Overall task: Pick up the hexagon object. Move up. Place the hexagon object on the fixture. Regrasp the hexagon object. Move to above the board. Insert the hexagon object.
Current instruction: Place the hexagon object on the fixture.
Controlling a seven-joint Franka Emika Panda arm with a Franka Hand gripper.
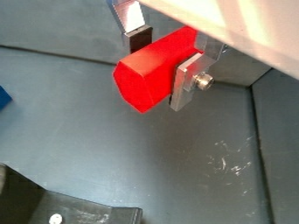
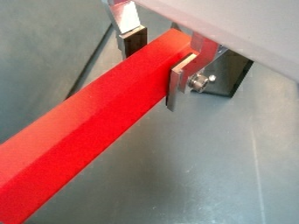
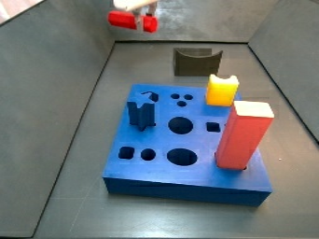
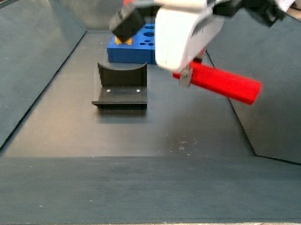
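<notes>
Red and matte, the hexagon object hung in the air, clamped between the flat silver fingers of the tool, which was clenched on it near one end. In a wrist view the rod's flat facets and sharp edges ran long and straight away from the pads; in another wrist view its angular end face showed as matte, solid plastic. In a side view the rod stuck out level from the white body of the tool, well above the dark grey floor and off to one side of the fixture.

By my judgement the pick-up was done and the lift was in hand or finished; the placing on the fixture was not yet done. The next move would call for carrying the rod over the fixture and lowering it so that it settled in the curved notch at the top, kept level so it would not roll off.

The fixture was a small dark block, dull in finish. The board was a thick blue slab with round and square holes, carrying a yellow block and a tall red-orange block standing upright in it.
</notes>
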